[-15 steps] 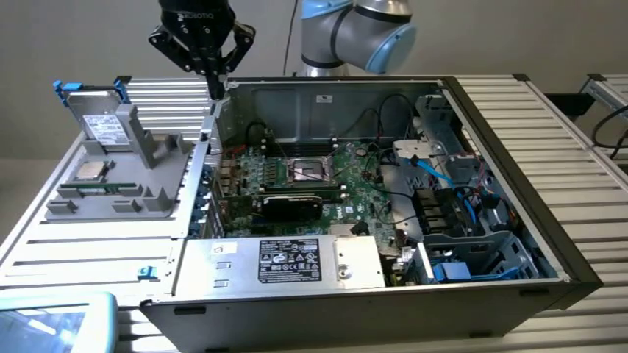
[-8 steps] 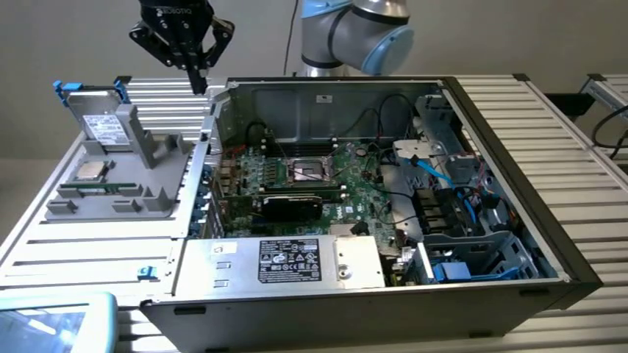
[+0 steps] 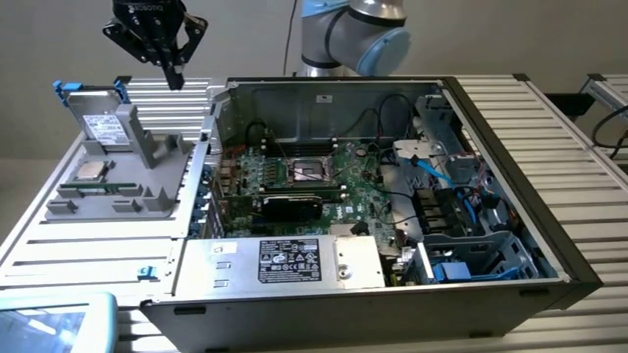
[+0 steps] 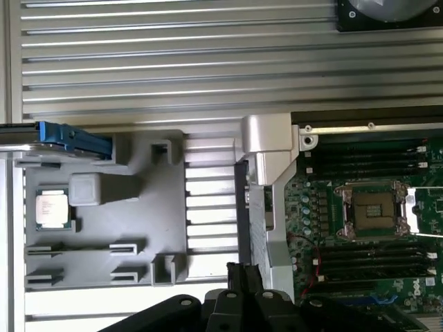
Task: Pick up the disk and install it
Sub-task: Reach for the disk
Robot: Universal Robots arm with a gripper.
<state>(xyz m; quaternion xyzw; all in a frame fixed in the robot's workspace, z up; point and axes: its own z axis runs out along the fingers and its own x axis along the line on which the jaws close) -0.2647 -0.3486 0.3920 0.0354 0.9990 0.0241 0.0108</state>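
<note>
The disk (image 3: 101,126) stands on edge in a grey holder (image 3: 157,173) on the exterior view's left. It is a silver-grey drive with a white label in a bright blue frame. In the wrist view its blue frame (image 4: 75,138) shows edge-on. My gripper (image 3: 176,78) hangs above the holder, higher than the disk and toward the open computer case (image 3: 490,110). Its fingers are shut with nothing between them. In the wrist view the gripper (image 4: 242,273) sits over the gap between holder and case.
A small square processor chip (image 3: 91,170) lies on the holder beside the disk (image 4: 52,209). The case holds a motherboard (image 3: 314,176), a grey box with a black label (image 3: 284,261) and a drive cage (image 3: 471,254) with blue cables. A ribbed metal table (image 3: 569,147) surrounds everything.
</note>
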